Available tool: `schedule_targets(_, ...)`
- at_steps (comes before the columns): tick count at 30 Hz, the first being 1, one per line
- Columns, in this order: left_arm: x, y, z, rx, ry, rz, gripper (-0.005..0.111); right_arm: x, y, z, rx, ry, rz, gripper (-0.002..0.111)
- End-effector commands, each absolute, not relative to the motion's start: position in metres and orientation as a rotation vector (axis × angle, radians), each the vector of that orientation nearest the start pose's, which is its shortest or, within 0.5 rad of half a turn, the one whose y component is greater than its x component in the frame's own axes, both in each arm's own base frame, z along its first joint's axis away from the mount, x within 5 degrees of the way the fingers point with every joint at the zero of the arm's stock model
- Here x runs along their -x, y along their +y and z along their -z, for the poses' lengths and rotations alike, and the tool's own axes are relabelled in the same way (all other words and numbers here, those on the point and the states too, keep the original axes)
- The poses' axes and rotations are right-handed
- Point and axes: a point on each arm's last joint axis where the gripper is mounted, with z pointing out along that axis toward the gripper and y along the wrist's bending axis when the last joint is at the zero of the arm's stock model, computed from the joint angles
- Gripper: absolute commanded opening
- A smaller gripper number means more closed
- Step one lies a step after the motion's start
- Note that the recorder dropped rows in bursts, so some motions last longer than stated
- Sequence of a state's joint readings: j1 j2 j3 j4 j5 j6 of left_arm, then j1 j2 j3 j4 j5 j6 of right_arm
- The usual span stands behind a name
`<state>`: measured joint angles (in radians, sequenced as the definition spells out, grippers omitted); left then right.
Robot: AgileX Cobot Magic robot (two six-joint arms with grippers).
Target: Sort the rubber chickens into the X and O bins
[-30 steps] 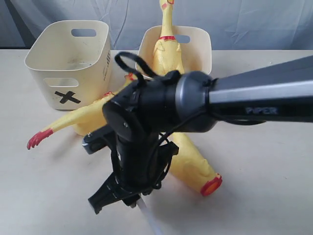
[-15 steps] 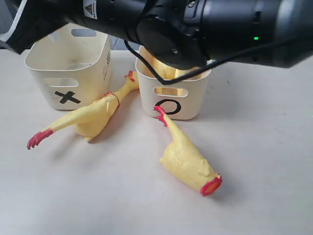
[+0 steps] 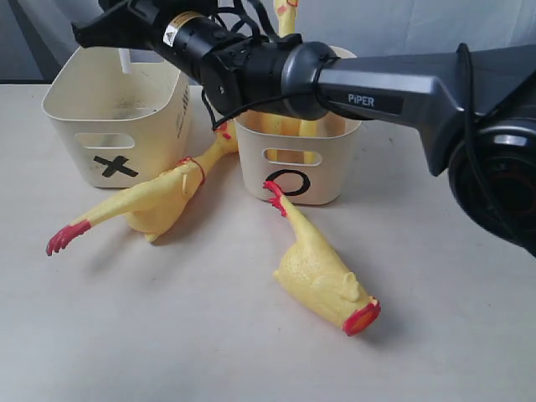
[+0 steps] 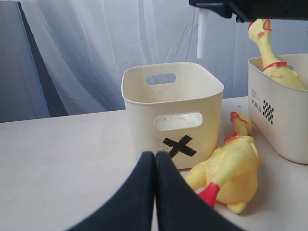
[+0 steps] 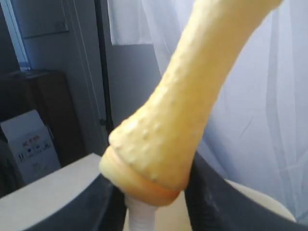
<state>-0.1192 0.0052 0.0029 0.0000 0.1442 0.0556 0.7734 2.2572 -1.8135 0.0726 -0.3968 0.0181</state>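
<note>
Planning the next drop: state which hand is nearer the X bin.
Right. The right hand hovers just above the X bin; the left hand, shut, sits low before its marked face.

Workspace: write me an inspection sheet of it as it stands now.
Surface: pale table, no spills seen.
Job's things: X bin, no chicken visible inside; O bin holds one upright chicken; second chicken lies beside the X bin, head between the bins; third chicken lies before the O bin, feet toward it.
Clutter: nothing seen.
Grippers: left gripper shut, empty, low, facing the X bin; right gripper high over the X bin, closed on a pimpled yellow body, seemingly a fourth chicken.
Cables: black cable looped behind the right gripper.
Surroundings: pale curtain behind.
</note>
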Motion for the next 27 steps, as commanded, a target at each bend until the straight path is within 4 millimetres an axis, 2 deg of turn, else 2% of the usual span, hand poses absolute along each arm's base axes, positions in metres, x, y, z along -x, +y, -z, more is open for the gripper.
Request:
schedule_targets(1,-0.056,-0.007,-0.201,-0.138,1.612,0.056,0.0,-0.393,0.383,-0.234,0.548,1.584,-0.642,0.024)
schedule_targets(2,-0.056,-0.007,-0.201,-0.138,1.612,0.056,0.0,-0.392,0.384,-0.233,0.554,1.591,-0.642,0.033)
schedule_targets(7,-0.056,-0.007,-0.201,-0.138,1.612,0.056,0.0,-0.391,0.385,-0.232,0.568,1.598,-0.634,0.104)
schedule_targets(10,-0.056,-0.007,-0.201,-0.138,1.612,0.056,0.0,-0.388,0.386,-0.25,0.561,1.565,-0.647,0.104)
schedule_targets(13,-0.056,-0.007,-0.201,-0.138,1.612,0.056,0.0,-0.377,0.38,-0.281,0.605,1.585,-0.633,0.104)
schedule_targets(14,-0.056,-0.007,-0.201,-0.138,1.612,0.056,0.0,-0.374,0.377,-0.289,0.626,1.62,-0.622,0.104)
schedule_targets(16,-0.056,-0.007,-0.201,-0.138,1.612,0.056,0.0,-0.352,0.355,-0.307,0.826,1.892,-0.461,0.104)
schedule_targets(19,-0.056,-0.007,-0.201,-0.138,1.612,0.056,0.0,-0.334,0.328,-0.305,1.077,2.12,-0.202,0.104)
schedule_targets(23,-0.056,-0.007,-0.201,-0.138,1.612,0.056,0.0,-0.31,0.296,-0.29,1.253,2.51,0.05,0.104)
schedule_targets(27,-0.056,-0.007,-0.201,-0.138,1.612,0.056,0.0,-0.296,0.292,-0.265,1.258,2.642,-0.02,0.104)
